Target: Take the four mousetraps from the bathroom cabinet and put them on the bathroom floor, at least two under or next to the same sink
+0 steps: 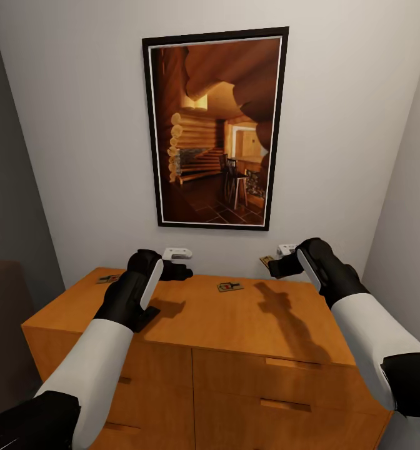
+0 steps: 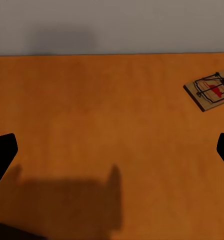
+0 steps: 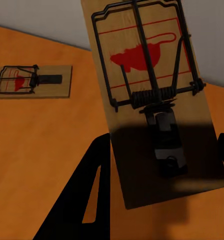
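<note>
Filling the right wrist view, one mousetrap (image 3: pixel 152 95) is sitting between the fingers of the right claw (image 1: pixel 274 265), which is gripping it and holding it lifted off the cabinet (image 1: pixel 247 325), up near the back wall. Its wooden base, spring bar and red mouse print are all showing clearly, tilted against the cabinet top below.

Out from there, a second mousetrap (image 1: pixel 230 287) is lying flat on the cabinet top, about midway along it and toward the wall; the right wrist view is also catching it (image 3: pixel 32 81) beyond the held one. A third trap (image 1: pixel 107 279) is resting at the cabinet's far left rear corner.

The left claw (image 1: pixel 182 272) is hovering above the cabinet top with its fingers spread wide and nothing between them; in its own view a trap (image 2: pixel 210 90) is lying off to one side, well outside the gap, most likely the middle one.

A fourth trap cannot be made out.

To do this step well, the left arm should probably be shifting sideways until that trap is centred between the fingers, then lowering straight down and closing across the thin wooden base rather than the wire. The right claw's hold should be kept firm and level while both arms are working, since the slab is thin and could be slipping out.
</note>
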Robot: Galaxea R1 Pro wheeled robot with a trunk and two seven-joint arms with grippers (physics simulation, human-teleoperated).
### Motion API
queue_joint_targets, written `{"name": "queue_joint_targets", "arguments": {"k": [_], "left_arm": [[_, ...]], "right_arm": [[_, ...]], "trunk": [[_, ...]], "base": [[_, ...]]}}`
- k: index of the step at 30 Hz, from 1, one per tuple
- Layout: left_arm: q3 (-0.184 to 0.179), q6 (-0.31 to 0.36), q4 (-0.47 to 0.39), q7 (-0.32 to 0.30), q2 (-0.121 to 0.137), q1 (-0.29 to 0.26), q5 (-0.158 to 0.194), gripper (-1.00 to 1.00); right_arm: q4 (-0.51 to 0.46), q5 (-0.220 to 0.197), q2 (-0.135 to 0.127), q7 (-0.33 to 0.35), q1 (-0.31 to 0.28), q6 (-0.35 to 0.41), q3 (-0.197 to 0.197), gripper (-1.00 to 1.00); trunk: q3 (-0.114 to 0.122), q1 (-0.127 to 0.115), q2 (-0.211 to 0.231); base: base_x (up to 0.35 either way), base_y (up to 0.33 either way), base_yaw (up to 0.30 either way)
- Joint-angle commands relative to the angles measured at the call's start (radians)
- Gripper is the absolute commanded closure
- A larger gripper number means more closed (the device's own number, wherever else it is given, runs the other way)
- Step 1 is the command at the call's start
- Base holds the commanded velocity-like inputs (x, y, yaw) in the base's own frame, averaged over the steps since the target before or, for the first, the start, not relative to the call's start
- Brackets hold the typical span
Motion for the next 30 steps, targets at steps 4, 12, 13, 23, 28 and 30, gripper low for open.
{"name": "queue_joint_targets", "arguments": {"k": [4,12,13,23,28,30], "left_arm": [[0.000,0.004,0.000,0.001,0.000,-0.001,0.004,-1.00],[0.000,0.004,0.000,0.001,0.000,-0.001,0.006,-1.00],[0.000,0.004,0.000,0.001,0.000,-0.001,0.006,-1.00],[0.001,0.005,0.000,0.003,0.001,-0.001,0.005,-1.00],[0.002,0.006,0.000,0.004,0.003,-0.001,0.004,-1.00],[0.003,0.007,0.000,0.005,0.004,-0.001,0.004,-1.00]], "right_arm": [[-0.001,-0.008,-0.001,-0.003,-0.001,0.004,0.004,1.00],[-0.001,-0.009,-0.002,-0.003,-0.001,0.004,0.004,1.00],[-0.001,-0.008,-0.002,-0.003,-0.001,0.004,0.004,1.00],[-0.001,-0.006,-0.002,-0.034,-0.001,0.004,0.007,1.00],[-0.001,-0.006,-0.002,-0.076,-0.001,0.004,0.007,1.00],[-0.001,-0.006,-0.001,-0.088,-0.001,0.004,0.007,1.00]], "trunk": [[-0.001,0.000,-0.001],[-0.001,0.000,-0.001],[-0.001,0.000,-0.001],[-0.001,0.000,-0.001],[-0.001,0.000,-0.001],[-0.001,0.000,-0.001]], "base": [[0.000,0.000,0.000],[0.000,0.000,0.000],[0.000,0.000,0.000],[0.000,0.000,0.000],[-0.005,0.008,0.000],[-0.059,0.118,0.000]]}}
